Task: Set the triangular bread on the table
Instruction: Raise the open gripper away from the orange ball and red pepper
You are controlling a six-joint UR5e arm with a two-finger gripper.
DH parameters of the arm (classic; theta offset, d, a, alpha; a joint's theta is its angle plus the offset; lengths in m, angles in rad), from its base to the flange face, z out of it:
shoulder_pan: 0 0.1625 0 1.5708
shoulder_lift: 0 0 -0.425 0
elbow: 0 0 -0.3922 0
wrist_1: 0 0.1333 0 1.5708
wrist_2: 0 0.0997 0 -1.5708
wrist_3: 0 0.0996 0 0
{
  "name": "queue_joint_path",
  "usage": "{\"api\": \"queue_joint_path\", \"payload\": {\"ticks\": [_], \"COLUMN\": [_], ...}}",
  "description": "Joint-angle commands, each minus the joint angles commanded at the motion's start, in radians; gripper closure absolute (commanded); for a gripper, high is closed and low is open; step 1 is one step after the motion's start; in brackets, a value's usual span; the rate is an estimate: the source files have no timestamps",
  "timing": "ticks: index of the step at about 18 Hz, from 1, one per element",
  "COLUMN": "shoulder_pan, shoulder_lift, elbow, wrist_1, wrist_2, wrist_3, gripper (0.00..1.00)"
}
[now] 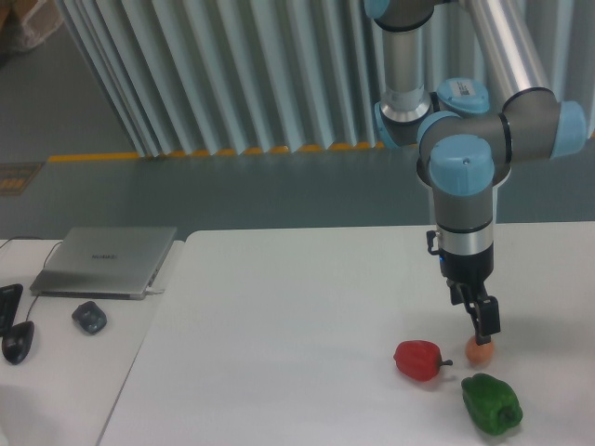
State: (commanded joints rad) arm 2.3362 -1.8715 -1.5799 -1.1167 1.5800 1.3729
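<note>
The triangular bread is out of view. My gripper (484, 327) hangs from the arm over the right part of the white table (279, 316), fingers pointing down. They look pressed together with nothing between them. Just under the fingertips a small round tan-orange ball (479, 353) rests on the table, a hair below them and seemingly apart.
A red pepper (417, 360) lies left of the ball and a green pepper (492, 402) in front of it. A white bin (483, 197) stands behind the arm. On the smaller desk at left are a grey laptop (104, 260) and a mouse (89, 317).
</note>
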Motion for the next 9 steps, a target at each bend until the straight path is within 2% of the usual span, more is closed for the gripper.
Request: {"api": "queue_joint_path", "payload": {"ticks": [5, 7, 9], "shoulder_pan": [0.009, 0.024, 0.041], "shoulder_lift": [0.0, 0.006, 0.015], "elbow": [-0.014, -0.043, -0.052], "wrist_1": [0.014, 0.057, 0.066], "wrist_2": [-0.011, -0.02, -0.017], "wrist_3": [0.009, 0.005, 0.005], "gripper": [0.0, 0.0, 0.0]}}
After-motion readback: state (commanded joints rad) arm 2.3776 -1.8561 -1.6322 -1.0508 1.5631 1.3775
